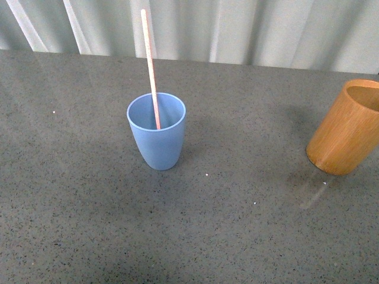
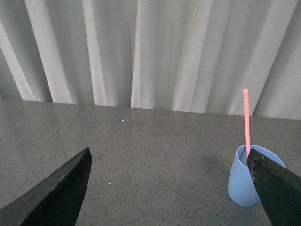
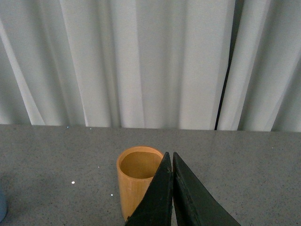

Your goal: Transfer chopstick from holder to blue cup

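One pinkish chopstick stands in the light blue cup at the middle of the table, leaning back and left, far taller than the cup. At the right edge of the front view is the tan wooden holder; neither arm shows in that view. In the left wrist view my left gripper is open and empty, and the blue cup with its chopstick stands partly behind one finger. My right gripper is shut on nothing, just in front of the holder, whose visible inside is bare wood.
The table is grey speckled stone. A pale pleated curtain hangs along its far edge. In the right wrist view a sliver of the blue cup shows at the frame's edge.
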`<control>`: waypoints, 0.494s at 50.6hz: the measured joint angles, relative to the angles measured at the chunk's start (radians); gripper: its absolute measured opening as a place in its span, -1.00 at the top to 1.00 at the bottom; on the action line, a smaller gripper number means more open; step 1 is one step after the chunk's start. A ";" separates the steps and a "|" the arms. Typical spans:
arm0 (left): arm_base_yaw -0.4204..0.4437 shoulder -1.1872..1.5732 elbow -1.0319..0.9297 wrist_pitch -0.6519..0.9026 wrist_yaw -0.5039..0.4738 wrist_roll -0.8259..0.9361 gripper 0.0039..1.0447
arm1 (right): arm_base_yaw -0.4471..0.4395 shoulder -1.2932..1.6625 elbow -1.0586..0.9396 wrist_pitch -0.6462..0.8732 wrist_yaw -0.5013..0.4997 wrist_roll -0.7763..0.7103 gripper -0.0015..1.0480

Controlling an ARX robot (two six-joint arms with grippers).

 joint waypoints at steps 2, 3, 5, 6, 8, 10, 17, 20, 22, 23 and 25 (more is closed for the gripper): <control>0.000 0.000 0.000 0.000 0.000 0.000 -0.87 | 0.000 -0.017 0.000 -0.016 0.000 0.000 0.98; 0.000 0.000 0.000 0.000 0.000 0.000 -0.87 | 0.000 -0.020 0.000 -0.019 0.000 0.000 0.98; 0.000 0.000 0.000 0.000 0.000 0.000 -0.87 | 0.000 -0.030 0.000 -0.028 0.000 0.000 0.98; 0.000 0.000 0.000 0.000 0.000 0.000 -0.87 | 0.000 -0.036 0.000 -0.034 0.000 0.000 0.98; 0.000 0.000 0.000 0.000 0.000 0.000 -0.87 | 0.000 -0.047 0.000 -0.046 0.000 0.000 0.98; 0.000 0.000 0.000 0.000 0.000 0.000 -0.87 | 0.000 -0.056 0.000 -0.055 0.000 0.000 0.98; 0.000 0.000 0.000 0.000 0.000 0.000 -0.87 | 0.000 -0.086 0.000 -0.085 0.000 0.000 0.98; 0.000 0.000 0.000 0.000 0.000 0.000 -0.87 | 0.000 -0.097 0.000 -0.096 0.000 0.000 0.98; 0.000 0.000 0.000 0.000 0.000 0.000 -0.87 | 0.000 -0.109 0.000 -0.109 0.000 0.000 0.98; 0.000 0.000 0.000 0.000 0.000 0.000 -0.87 | 0.000 -0.148 0.001 -0.158 0.000 0.000 0.98; 0.000 0.000 0.000 0.000 0.000 0.000 -0.87 | 0.000 -0.215 0.000 -0.249 0.000 0.000 0.98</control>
